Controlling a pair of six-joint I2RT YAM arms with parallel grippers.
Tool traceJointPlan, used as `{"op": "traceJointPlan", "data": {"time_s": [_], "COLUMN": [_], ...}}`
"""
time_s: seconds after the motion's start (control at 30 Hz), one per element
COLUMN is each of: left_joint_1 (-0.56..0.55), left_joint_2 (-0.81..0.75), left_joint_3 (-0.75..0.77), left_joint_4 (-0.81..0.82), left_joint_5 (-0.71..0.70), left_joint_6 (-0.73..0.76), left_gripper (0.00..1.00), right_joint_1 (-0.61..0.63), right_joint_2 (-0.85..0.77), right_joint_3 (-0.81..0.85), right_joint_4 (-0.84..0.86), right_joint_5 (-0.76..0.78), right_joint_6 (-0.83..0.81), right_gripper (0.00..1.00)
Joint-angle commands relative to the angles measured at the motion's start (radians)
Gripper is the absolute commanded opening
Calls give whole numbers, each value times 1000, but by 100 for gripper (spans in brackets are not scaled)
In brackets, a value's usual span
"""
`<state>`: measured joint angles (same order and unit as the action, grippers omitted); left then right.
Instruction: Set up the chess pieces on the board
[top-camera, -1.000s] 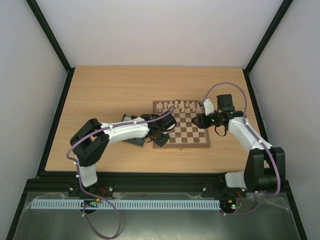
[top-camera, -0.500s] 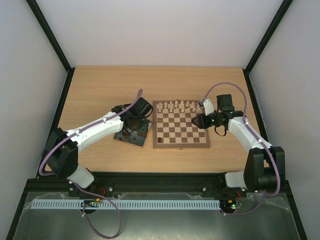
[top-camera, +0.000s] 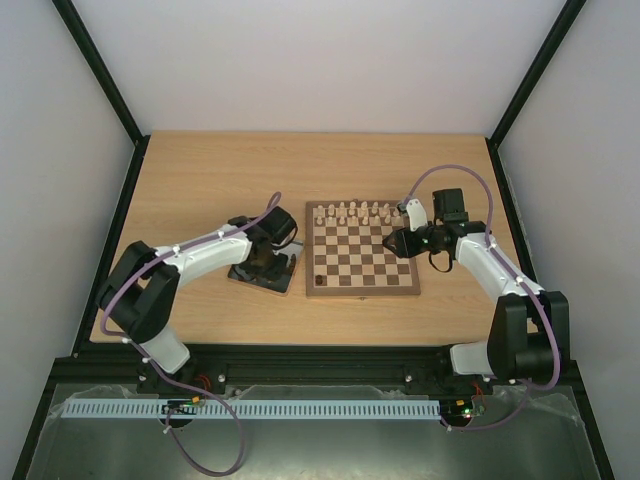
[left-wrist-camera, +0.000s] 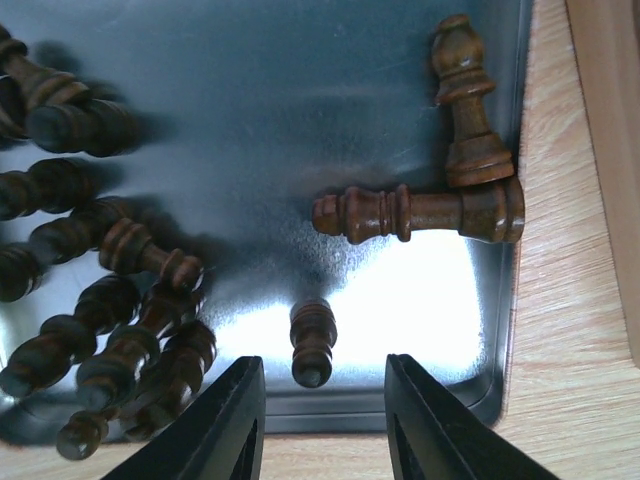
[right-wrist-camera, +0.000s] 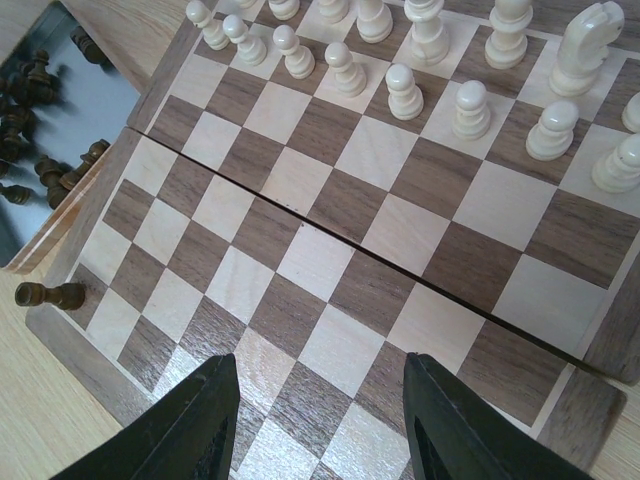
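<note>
The board (top-camera: 362, 255) lies mid-table, with cream pieces along its far rows. One dark chess piece (top-camera: 318, 279) is at its near-left corner; in the right wrist view it (right-wrist-camera: 48, 294) stands upright there. The other dark pieces lie in a metal tray (top-camera: 283, 284) left of the board. My left gripper (left-wrist-camera: 322, 420) is open low over the tray's corner, with a small dark pawn (left-wrist-camera: 313, 342) just ahead between its fingers. Two larger dark pieces (left-wrist-camera: 420, 212) lie by the tray's right wall, and a pile (left-wrist-camera: 110, 300) on the left. My right gripper (right-wrist-camera: 320, 420) is open and empty above the board's bare squares.
The cream pieces (right-wrist-camera: 400, 60) fill the board's two far rows. The tray's rim (left-wrist-camera: 380, 412) is close under the left fingers. In the right wrist view the tray (right-wrist-camera: 80, 115) touches the board's left edge. Black frame posts stand at the table's sides.
My left gripper left the board's near-left corner, where a dark piece now is, and swung back over the tray, empty. The right arm has not moved.
</note>
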<state>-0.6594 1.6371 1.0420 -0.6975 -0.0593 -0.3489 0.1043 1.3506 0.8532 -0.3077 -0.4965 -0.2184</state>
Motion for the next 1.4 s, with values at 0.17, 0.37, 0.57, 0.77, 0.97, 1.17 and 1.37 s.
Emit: {"op": "traceJointPlan", "data": {"time_s": [0.17, 0.37, 0.57, 0.77, 0.97, 1.17, 1.37], "left_joint_1": [9, 9, 9, 9, 9, 9, 7], "left_joint_2": [61, 78, 88, 85, 50, 12, -20], "left_joint_3": [-12, -17, -21, -22, -11, 13, 35], "left_joint_4": [9, 15, 25, 26, 13, -21, -25], "left_joint_5": [-16, -19, -20, -26, -34, -26, 34], "left_joint_6": [1, 3, 8, 10, 12, 23, 55], "left_gripper": [27, 22, 17, 12, 8, 6, 6], "right_joint_1": [1, 1, 0, 1, 1, 1, 1], "right_joint_2": [13, 18, 19, 19, 21, 21, 24], "right_joint_3": [-5, -3, -3, -3, -3, -3, -1], "right_joint_4": [-14, -17, -19, -19, -19, -19, -21], "right_joint_5": [-22, -22, -22, -22, -23, -23, -27], "right_joint_6": [-16, -16, -16, -16, -19, -20, -19], "right_gripper": [48, 48, 48, 48, 48, 48, 48]}}
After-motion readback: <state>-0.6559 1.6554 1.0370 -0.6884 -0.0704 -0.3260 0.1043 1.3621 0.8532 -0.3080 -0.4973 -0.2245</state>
